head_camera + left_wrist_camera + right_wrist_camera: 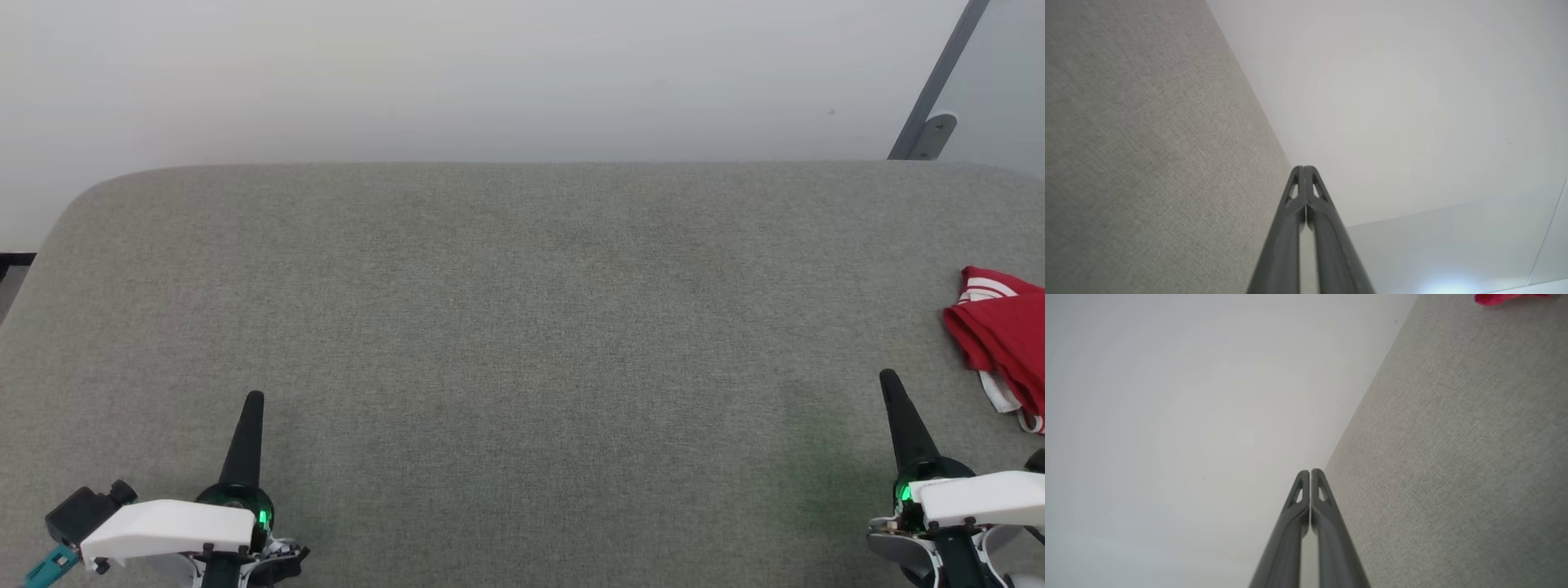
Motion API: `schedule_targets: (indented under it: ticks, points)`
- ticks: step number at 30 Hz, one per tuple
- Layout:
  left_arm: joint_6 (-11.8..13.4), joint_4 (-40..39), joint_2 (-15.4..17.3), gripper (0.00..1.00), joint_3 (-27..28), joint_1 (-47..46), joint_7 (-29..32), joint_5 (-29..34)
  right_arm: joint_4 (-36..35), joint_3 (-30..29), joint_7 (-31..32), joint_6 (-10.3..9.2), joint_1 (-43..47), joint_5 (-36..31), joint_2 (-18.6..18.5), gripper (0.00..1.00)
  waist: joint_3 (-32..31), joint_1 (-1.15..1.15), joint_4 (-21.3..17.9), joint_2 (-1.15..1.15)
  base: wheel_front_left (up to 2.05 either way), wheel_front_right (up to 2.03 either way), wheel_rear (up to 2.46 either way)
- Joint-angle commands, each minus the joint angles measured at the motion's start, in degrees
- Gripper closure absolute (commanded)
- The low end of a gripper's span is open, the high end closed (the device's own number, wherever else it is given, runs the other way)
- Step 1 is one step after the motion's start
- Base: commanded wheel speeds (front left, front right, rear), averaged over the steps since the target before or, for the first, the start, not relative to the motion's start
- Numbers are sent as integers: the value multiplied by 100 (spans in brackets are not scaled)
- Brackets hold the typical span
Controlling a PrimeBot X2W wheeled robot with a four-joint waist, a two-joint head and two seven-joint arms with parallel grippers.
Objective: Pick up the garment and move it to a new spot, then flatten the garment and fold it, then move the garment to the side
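Jaws closed, left gripper (253,400) and right gripper (888,380) point forward.

Left end effector (254,398) and right end effector (887,376) hover above the table, fingers pressed together, pointing forward, holding nothing.

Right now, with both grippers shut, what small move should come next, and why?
Probably no move: keep both grippers still and shut. The garment lies folded at the right side of the grey surface, already moved aside, nearest the right gripper; both it and the left gripper are shut and empty.
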Motion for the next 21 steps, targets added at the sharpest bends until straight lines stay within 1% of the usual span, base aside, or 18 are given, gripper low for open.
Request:
schedule_targets:
  ticks: [1, 21]
  points:
    - [2, -21, 12, 100, 42, -110, 45, -147, -19, -8, 51, 1, -87, 130, 14, 100, -6, 0, -4, 0, 0, 0, 0]
    - [2, 89, -73, 100, 135, -227, 298, -994, 133, -1, 238, 0, -228, 851, 136, 100, -79, 0, -51, 0, 0, 0, 0]
